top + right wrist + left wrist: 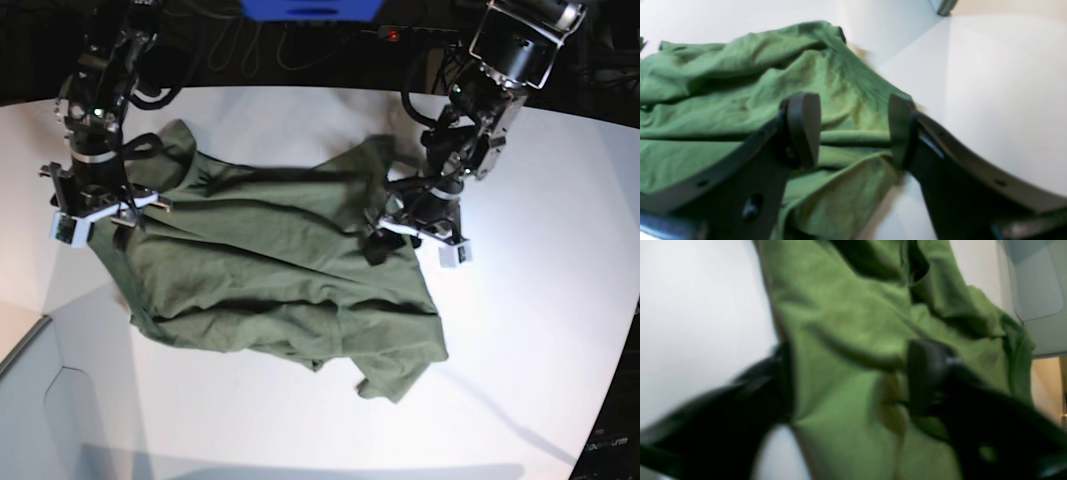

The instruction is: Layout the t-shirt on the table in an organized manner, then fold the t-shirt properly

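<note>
Two claws spread, grasping nothing: left claw (410, 232), right claw (98, 212) astride crumpled t-shirt (280, 280) on table (540, 330).

Blurred left gripper (846, 380) jaws apart, seemingly straddling t-shirt (846, 320) fold

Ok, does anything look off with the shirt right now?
Yes: the t-shirt lies bunched and wrinkled on the table, not spread flat. Its lower right corner is folded under, and deep creases run across the middle. No tears or stains are visible.
</note>
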You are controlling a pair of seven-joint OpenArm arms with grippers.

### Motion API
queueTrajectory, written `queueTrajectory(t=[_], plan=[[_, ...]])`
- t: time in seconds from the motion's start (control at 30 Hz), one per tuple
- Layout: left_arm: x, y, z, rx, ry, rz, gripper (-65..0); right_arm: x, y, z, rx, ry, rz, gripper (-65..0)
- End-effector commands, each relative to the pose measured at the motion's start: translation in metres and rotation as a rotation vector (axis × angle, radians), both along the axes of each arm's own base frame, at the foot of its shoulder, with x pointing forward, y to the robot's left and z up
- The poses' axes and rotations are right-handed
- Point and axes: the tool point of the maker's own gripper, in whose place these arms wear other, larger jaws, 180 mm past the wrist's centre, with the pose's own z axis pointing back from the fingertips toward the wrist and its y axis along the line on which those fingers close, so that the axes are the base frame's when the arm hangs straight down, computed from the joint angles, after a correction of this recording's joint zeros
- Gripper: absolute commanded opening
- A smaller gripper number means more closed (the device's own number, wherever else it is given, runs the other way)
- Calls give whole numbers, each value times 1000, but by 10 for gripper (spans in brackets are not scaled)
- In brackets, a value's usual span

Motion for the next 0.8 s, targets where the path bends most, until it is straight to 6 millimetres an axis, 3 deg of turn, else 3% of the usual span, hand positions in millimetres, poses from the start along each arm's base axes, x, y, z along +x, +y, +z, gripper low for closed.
queueTrajectory(t=[0.0, 0.1, 0.17, 0.2, 0.37, 0.47, 0.63, 0.77], plan=[[0, 0, 0, -2, 8, 0, -382, 6, -1, 14, -13, -51, 4, -325], [1, 5, 1, 4, 4, 5, -649, 6, 0, 6, -3, -35, 5, -325], [1, 8, 1, 10, 4, 5, -650, 4, -1, -5, 3, -7, 7, -325], [2, 18, 1, 22, 2, 19, -628, 5, 5, -12, 14, 9, 20, -326], [-5, 58, 6, 9, -6, 141, -650, 4, 38, -58, 24, 131, 167, -326], [-10, 81, 19, 4, -40, 207, -650, 9, 54, -81, 42, 185, 219, -326], [-9, 112, 45, 4, -107, 291, -650, 4, 59, -112, 76, 263, 223, -326], [7, 134, 80, 107, -214, 293, -650, 4, 72, -119, 86, 282, 255, -326]])
